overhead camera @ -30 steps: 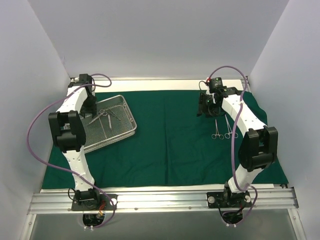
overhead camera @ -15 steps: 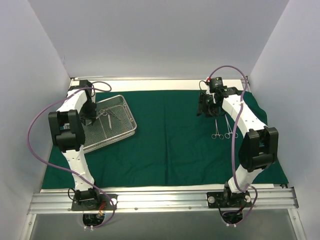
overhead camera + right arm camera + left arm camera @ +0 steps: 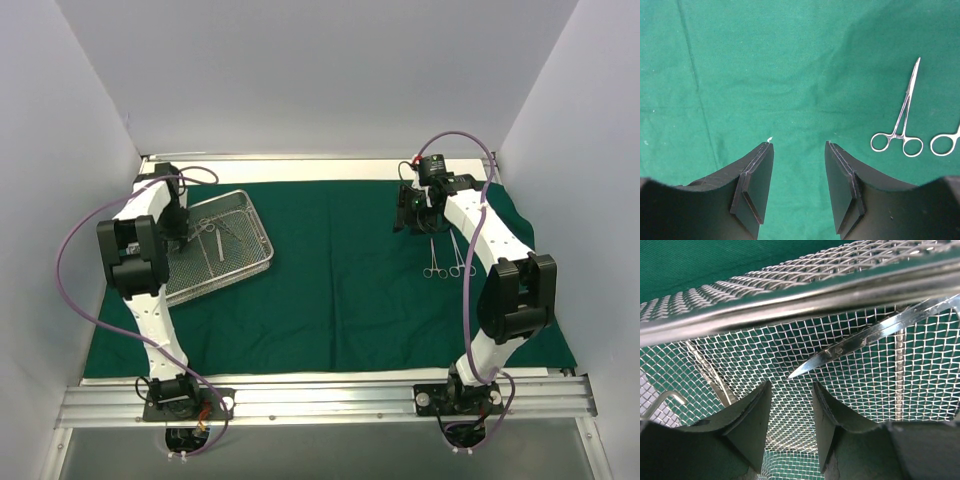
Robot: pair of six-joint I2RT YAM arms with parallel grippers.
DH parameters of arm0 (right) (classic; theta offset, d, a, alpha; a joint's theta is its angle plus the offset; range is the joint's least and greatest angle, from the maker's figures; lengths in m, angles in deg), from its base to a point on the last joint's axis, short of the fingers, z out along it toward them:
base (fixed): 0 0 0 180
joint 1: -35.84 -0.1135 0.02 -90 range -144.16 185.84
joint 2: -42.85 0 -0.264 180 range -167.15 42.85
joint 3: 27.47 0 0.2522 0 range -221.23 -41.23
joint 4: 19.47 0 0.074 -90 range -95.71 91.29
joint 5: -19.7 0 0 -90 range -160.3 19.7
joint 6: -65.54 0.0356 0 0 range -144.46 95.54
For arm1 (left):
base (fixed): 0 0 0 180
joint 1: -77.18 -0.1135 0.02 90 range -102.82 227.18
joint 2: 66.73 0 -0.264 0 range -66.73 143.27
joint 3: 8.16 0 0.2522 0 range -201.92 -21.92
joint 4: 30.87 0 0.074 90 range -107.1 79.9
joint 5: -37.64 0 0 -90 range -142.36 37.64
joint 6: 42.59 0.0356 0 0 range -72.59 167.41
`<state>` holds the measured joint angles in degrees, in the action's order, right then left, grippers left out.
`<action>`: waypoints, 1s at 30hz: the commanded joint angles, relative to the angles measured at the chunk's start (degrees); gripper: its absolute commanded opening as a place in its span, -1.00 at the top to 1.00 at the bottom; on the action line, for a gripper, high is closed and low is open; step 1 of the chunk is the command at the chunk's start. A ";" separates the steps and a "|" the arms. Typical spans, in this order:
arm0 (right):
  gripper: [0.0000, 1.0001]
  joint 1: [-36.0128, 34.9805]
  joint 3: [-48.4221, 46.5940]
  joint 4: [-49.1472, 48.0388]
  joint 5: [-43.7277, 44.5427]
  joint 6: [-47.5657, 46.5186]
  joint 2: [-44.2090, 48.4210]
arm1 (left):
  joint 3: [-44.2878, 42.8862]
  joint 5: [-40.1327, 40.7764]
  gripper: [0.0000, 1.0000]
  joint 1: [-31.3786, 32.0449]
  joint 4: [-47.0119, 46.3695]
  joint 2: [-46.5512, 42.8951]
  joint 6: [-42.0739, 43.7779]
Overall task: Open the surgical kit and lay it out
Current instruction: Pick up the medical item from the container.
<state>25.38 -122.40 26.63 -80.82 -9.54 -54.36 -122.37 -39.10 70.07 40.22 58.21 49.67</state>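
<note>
Inside the tray [image 3: 805,297], left fingers [image 3: 752,410] stand half-spread and empty, just short of a pointed instrument [image 3: 870,335]: light, stiff, slick steel, likely best pinched mid-shaft. Over the cloth [image 3: 765,75], beside laid-out clamps [image 3: 900,120], right fingers [image 3: 757,175] hover apart and empty.

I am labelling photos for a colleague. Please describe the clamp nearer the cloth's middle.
Find the big green cloth. On its right half, two ring-handled clamps lie side by side. Yours is the left one, farther from the cloth's right edge.
</note>
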 commanded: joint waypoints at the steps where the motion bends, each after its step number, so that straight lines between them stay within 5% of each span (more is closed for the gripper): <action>1: 0.09 0.26 -0.48 1.32 0.42 0.02 2.29 | -2.83 -0.69 0.06 -0.27 -1.24 1.08 0.81; 12: 0.09 0.35 -0.92 1.94 1.03 -0.33 1.85 | -4.94 -1.30 0.18 -0.27 -1.60 4.78 2.04; 26: 0.09 0.35 -2.15 2.03 1.12 -0.06 0.71 | -2.83 -1.57 0.95 -0.18 -0.81 3.73 0.73; 30: 0.09 0.35 -1.89 1.77 1.03 0.20 0.79 | -1.77 -2.01 0.95 -0.09 -0.19 0.66 -0.15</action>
<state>25.38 -122.44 26.72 -80.62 -9.54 -54.38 -125.56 -41.25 70.44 40.48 61.36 50.89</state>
